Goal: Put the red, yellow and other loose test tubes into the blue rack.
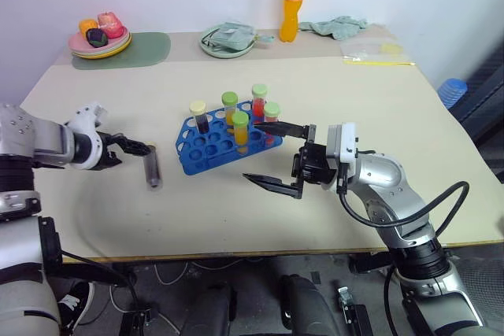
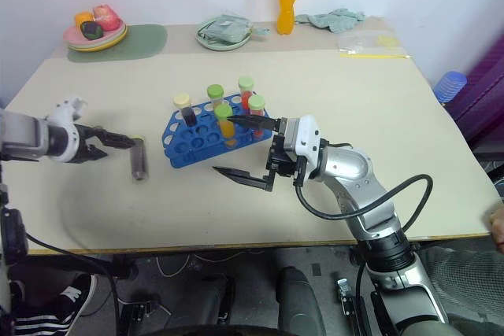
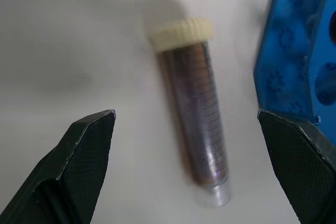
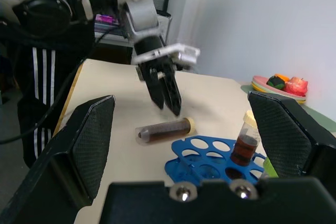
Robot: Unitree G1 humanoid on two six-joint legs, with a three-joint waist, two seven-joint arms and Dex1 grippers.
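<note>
Bare table (image 1: 102, 210) lay open all round the loose dark tube (image 1: 153, 171); the blue rack (image 1: 206, 149) stood just beside it, capped tubes (image 1: 240, 127) crowding the rack's far end; the near holes stayed unblocked.

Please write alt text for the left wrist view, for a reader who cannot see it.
A loose test tube of dark brown liquid with a cream cap lies flat on the pale table, framed by the open left gripper and untouched by its black fingers. A corner of the blue rack sits beside it.
</note>
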